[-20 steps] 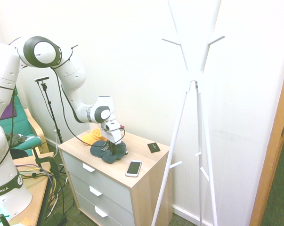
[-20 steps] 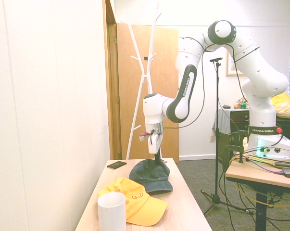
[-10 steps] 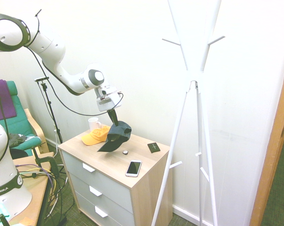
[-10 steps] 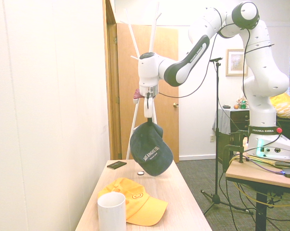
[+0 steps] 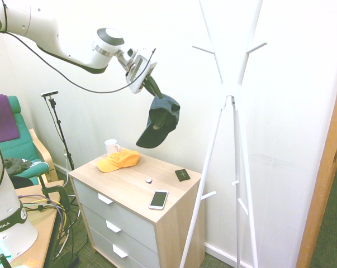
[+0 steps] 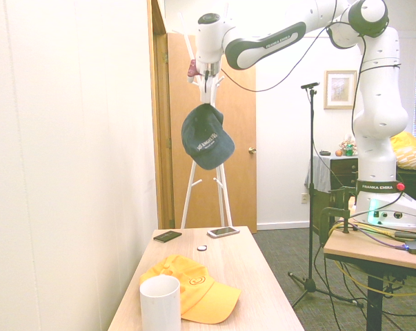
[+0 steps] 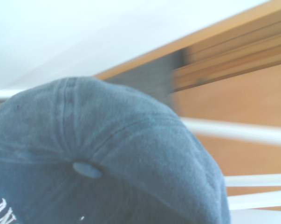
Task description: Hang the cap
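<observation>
Gripper (image 5: 151, 85) status: the two fingers are fully closed on the rear edge of the dark blue-grey fabric baseball cap (image 5: 160, 120) with small white lettering, and I read the hold as secure, since the cap hangs freely below the fingers without sagging out.

Change since one second ago: the cap lay on the light wooden drawer cabinet (image 5: 129, 192), just beside the orange-yellow cap. It now hangs in mid-air, well above the cabinet top, and the wrist has tilted from near-vertical to an oblique downward angle. The lift also uncovered a small round button-like object (image 5: 148, 180) on the cabinet top.

Position: in the first exterior view the cap hangs between the wall and the white metal coat stand (image 5: 229, 95), still apart from the stand's pegs. The wrist view shows the crown and white stand rods behind it, motion-blurred.

Assessment: pickup is complete. Transfer to the stand remains. I judge that the next move must bring the cap's opening over an upper peg (image 5: 203, 49) before release.
</observation>
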